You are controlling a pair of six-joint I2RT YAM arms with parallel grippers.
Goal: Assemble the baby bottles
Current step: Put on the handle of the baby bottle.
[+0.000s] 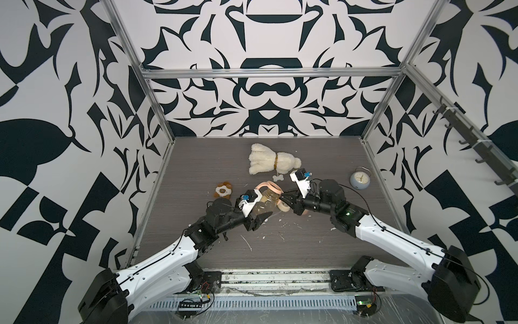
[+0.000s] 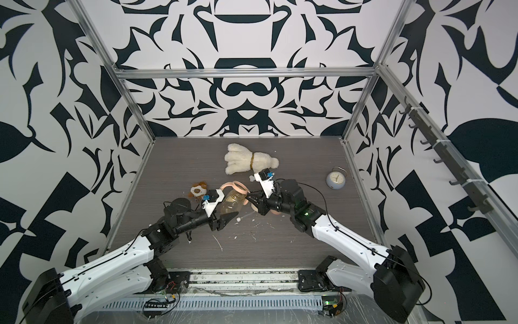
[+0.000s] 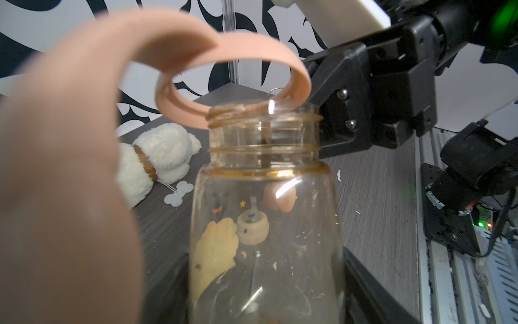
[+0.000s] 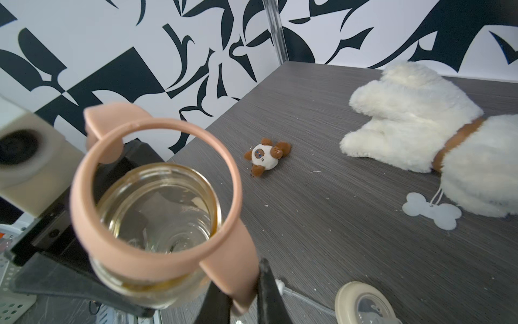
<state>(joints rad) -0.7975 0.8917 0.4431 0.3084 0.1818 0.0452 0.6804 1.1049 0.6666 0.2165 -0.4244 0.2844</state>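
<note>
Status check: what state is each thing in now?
amber bottle body, uncapped, tilted
left tool, shut on the amber bottle body
peach handle piece, ring tilted at the bottle mouth, not seated
right tool, shut on the peach handle piece
cream collar with straw, loose on the table
peach dome cap, loose, mostly hidden by the right arm
alarm clock, lying face up
white plush dog, lying down
small plush toy, face up

handle piece [image 1: 268, 186] on bottle [image 1: 266, 204], collar [image 1: 284, 207] beside

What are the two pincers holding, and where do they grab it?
The left pincer clamps the bottle low on its body. The right pincer pinches the handle piece by one handle.
</note>
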